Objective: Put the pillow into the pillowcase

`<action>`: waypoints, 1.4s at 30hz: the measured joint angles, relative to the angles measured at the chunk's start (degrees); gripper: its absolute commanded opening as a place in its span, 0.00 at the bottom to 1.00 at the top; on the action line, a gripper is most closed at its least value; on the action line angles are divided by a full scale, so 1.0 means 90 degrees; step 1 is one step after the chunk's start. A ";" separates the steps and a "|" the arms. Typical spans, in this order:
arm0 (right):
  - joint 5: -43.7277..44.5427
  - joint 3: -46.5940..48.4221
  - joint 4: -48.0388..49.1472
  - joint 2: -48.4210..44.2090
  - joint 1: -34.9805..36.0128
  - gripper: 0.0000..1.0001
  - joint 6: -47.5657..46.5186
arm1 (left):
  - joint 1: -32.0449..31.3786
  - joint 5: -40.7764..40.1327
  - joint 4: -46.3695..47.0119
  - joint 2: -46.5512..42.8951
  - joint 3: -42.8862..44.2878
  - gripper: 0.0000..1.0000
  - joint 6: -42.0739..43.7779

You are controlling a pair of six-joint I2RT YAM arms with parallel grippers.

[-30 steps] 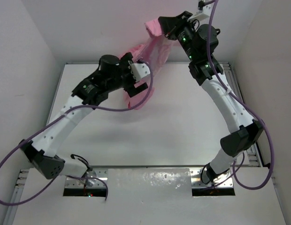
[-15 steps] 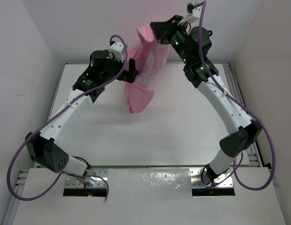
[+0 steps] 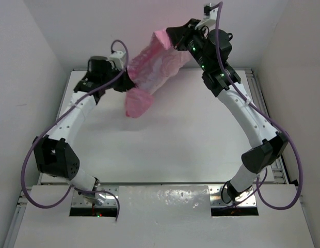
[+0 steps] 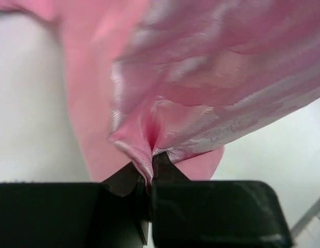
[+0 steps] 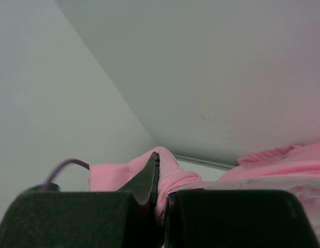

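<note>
Your shiny pink satin pillowcase hangs stretched from 1 o'clock down to 7 o'clock. Your left fingers and right fingers each pinch its cloth tight. You cannot see inside it.

Glossy satin pillowcase (faint woven pattern)

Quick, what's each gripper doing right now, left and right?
Left gripper: closed, pinching a fold of the pillowcase.
Right gripper: closed on another edge of the pillowcase.
</note>
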 measured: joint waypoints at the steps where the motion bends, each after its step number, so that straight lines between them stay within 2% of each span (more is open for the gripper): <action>1: 0.0015 0.0000 -0.0002 -0.0002 -0.0056 0.00 -0.0046 | 0.0231 0.0015 -0.0211 0.0049 0.0325 0.00 0.0109; 6: 0.0012 0.0160 -0.0155 -0.0012 -0.0413 0.00 -0.0274 | 0.1569 -0.0206 -0.0729 0.0563 0.3254 0.00 0.0809; 8: -0.0124 0.0335 -0.0189 -0.0012 -0.0437 0.00 -0.0367 | 0.1909 -0.0255 -0.0505 0.0646 0.4396 0.00 0.1168; 10: -0.0236 0.0500 -0.0058 -0.0027 -0.0398 0.00 -0.0471 | 0.2016 -0.0277 -0.0175 0.0432 0.4993 0.00 0.1569; 17: -0.0423 0.0413 0.0384 -0.0607 -0.0095 0.00 -0.0712 | 0.1987 -0.0318 0.0423 -0.0583 0.5253 0.00 0.2516; 30: -0.0508 -0.0474 0.1027 -0.1576 0.0612 0.00 -0.1258 | 0.1889 -0.0976 0.0746 -0.0357 0.5984 0.00 0.3677; 33: -0.0435 -0.0622 0.1095 -0.1622 0.0631 0.00 -0.1253 | 0.1836 -0.1018 0.0981 -0.0527 0.5603 0.00 0.3840; 37: -0.0092 -0.0925 0.0959 -0.1654 0.0483 0.00 -0.1141 | 0.1562 -0.1156 0.1202 -0.0675 0.4595 0.00 0.4119; 40: 0.0197 -0.1418 0.0707 -0.1659 0.0138 0.00 -0.0843 | 0.1209 -0.1392 0.1328 -0.0486 0.3827 0.00 0.4294; 42: 0.0410 -0.1899 0.0491 -0.1656 -0.0170 0.00 -0.0551 | 0.0916 -0.1613 0.1423 -0.0019 0.3558 0.00 0.4357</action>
